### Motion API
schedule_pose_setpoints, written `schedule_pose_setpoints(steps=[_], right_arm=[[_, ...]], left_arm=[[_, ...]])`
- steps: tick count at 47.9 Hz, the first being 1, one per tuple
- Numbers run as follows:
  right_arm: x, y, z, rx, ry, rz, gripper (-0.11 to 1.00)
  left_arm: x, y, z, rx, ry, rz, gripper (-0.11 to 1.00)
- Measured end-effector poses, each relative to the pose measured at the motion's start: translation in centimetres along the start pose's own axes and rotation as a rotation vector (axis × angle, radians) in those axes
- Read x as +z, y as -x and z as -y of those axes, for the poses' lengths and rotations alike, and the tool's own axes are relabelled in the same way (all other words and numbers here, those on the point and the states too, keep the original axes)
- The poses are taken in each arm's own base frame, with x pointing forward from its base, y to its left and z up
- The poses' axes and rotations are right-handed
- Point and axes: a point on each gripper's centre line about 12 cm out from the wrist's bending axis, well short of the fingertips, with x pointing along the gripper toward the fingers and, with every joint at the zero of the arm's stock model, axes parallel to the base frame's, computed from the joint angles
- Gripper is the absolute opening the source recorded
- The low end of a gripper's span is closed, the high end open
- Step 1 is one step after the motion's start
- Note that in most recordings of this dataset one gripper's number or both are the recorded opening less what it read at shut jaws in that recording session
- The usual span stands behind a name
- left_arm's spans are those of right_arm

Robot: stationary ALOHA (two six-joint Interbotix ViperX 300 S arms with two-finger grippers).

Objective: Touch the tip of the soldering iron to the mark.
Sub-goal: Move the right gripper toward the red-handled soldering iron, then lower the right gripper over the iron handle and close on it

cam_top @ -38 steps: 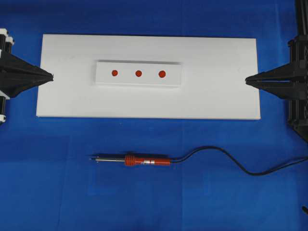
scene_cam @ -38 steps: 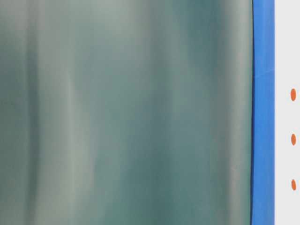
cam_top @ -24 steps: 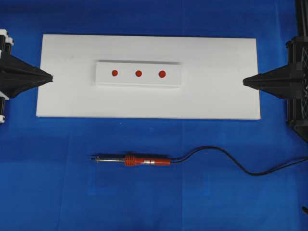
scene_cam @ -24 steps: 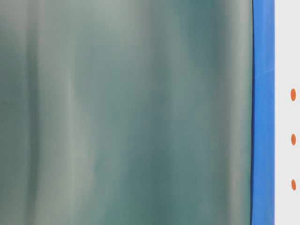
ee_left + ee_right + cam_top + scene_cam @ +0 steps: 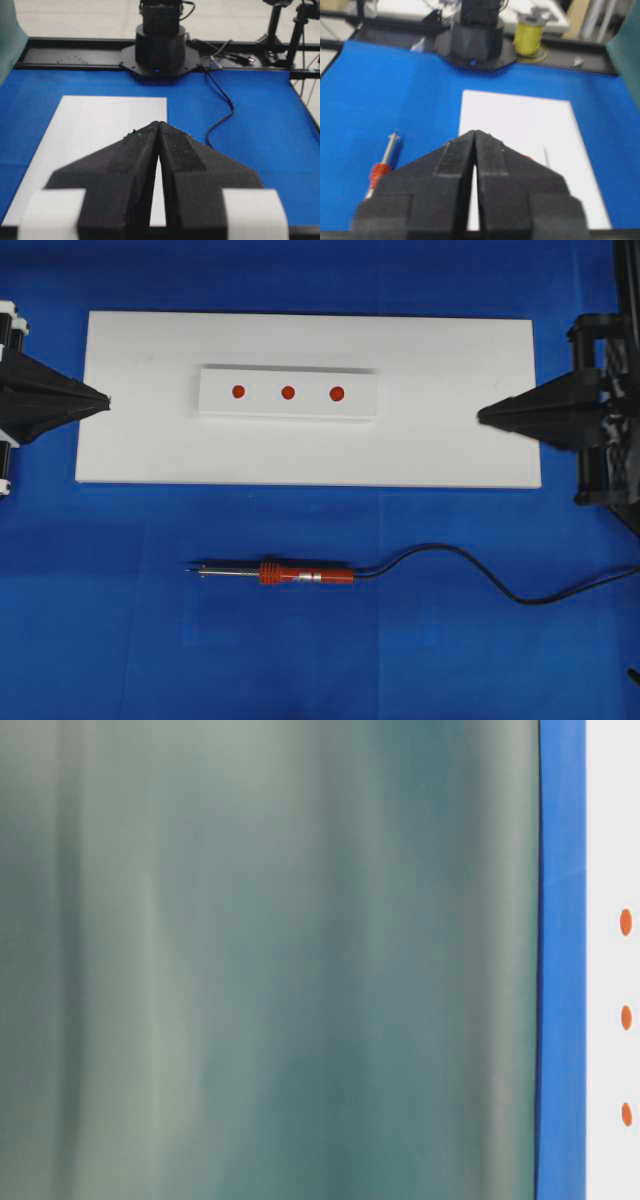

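Note:
The soldering iron (image 5: 300, 575) lies flat on the blue mat, its red-orange handle in the middle, its thin tip pointing left and its black cord (image 5: 470, 565) trailing right. The mark (image 5: 337, 393) is the rightmost and largest of three red dots on a raised white block (image 5: 360, 405). My left gripper (image 5: 105, 400) is shut and empty at the board's left edge. My right gripper (image 5: 482, 416) is shut and empty over the board's right end, well apart from the iron. In the right wrist view, the iron (image 5: 382, 167) lies to the left of the shut right gripper (image 5: 475, 132).
A white board (image 5: 450, 360) carries the block, which also bears two smaller red dots (image 5: 238, 392) (image 5: 288, 393). A yellow wire spool (image 5: 530, 30) stands by the far arm base. A blurred green surface (image 5: 270, 960) fills most of the table-level view.
My right gripper has moved left, from the board's right edge to over its right end. The left gripper and the iron have not moved.

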Motion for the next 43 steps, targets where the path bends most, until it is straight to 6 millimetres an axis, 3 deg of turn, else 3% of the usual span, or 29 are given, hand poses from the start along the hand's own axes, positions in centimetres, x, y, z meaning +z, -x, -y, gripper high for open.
schedule_pose_setpoints(steps=[6, 13, 16, 43], right_arm=[[-0.3, -1.8, -0.7, 0.024, -0.028, -0.057, 0.35], [-1.3, -4.3, -1.3, 0.034, -0.078, -0.133, 0.81], [-1.8, -5.3, -1.5, 0.037, -0.096, -0.162, 0.92], [-7.3, -14.2, -5.6, 0.081, -0.157, -0.465, 0.89]], left_arm=[[0.0, 0.0, 0.0, 0.0, -0.001, 0.002, 0.0], [0.0, 0.0, 0.0, 0.0, -0.001, 0.002, 0.0], [0.0, 0.0, 0.0, 0.0, -0.001, 0.002, 0.0], [-0.1, 0.1, 0.0, 0.001, -0.002, 0.0, 0.0]])
